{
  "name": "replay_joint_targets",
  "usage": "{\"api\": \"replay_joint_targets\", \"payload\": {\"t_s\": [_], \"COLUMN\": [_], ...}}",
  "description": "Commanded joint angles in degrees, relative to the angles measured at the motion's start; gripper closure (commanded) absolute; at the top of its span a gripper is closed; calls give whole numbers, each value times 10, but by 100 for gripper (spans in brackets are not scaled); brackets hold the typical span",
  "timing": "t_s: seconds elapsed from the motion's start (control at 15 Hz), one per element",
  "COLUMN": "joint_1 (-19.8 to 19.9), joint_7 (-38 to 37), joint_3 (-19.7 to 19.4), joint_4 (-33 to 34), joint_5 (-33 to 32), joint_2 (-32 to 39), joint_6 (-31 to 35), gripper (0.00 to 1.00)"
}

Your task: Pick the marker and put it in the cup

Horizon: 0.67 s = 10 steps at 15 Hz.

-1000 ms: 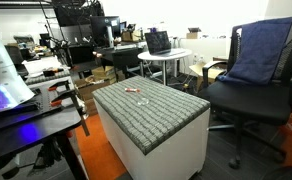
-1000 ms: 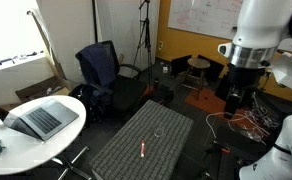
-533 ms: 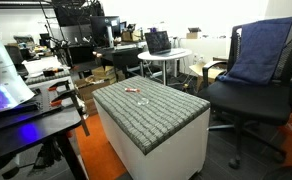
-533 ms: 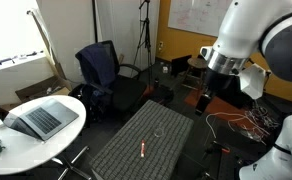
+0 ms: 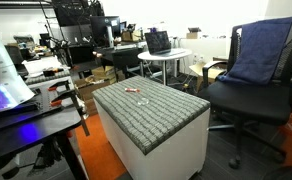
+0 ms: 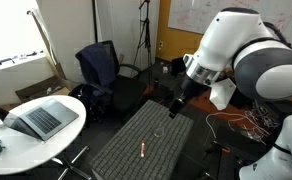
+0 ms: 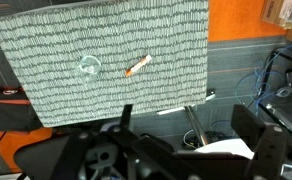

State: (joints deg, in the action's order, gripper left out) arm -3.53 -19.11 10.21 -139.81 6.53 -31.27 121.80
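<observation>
The red marker lies flat on the grey patterned table top. The clear cup stands upright a short way beyond it, apart from it. In the wrist view the marker lies to the right of the cup on the table top. In an exterior view the marker shows as a small red mark; the cup is a faint clear ring there. My gripper hangs above the table's far edge, open and empty. Its dark fingers frame the bottom of the wrist view.
An office chair with a blue cloth stands beside the table; it also shows in an exterior view. A round white table with a laptop is near. Cables lie on the floor past the table edge.
My arm has swung from the right side down and left toward the table's far edge. The marker and cup have not moved.
</observation>
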Motion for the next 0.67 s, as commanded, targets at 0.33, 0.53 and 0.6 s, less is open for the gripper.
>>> {"api": "replay_joint_targets", "payload": {"t_s": [0.33, 0.53, 0.6], "joint_1": [15, 21, 21], "joint_7": [-149, -202, -215], "joint_3": [24, 28, 27], "joint_4": [15, 26, 31], "joint_5": [26, 9, 6], "joint_2": [120, 170, 185], "joint_6": [188, 243, 255], "gripper": [0, 0, 0]}}
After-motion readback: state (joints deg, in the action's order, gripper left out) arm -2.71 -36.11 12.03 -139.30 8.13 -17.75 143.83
